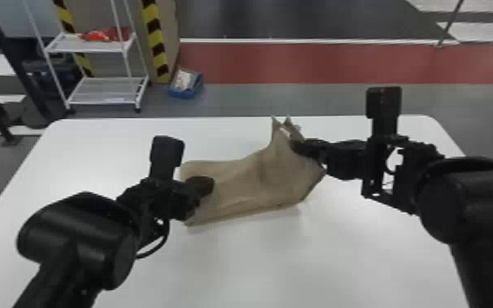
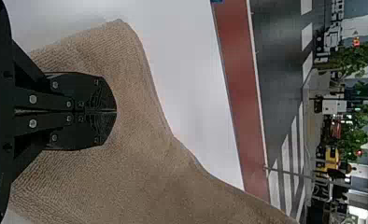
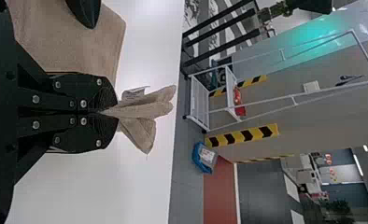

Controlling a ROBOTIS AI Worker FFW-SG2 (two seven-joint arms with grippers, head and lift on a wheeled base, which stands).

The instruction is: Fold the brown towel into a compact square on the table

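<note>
The right jaws pinch the bunched brown towel [image 1: 254, 180]; the left jaws, closed, overlie it, hold unclear. Its raised end wants lowering slowly, gathers spread.

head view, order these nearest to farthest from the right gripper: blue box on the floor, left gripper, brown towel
1. Brown towel, pinched in the right gripper
2. Left gripper, at the towel's left part
3. Blue box, on the floor beyond the table
</note>
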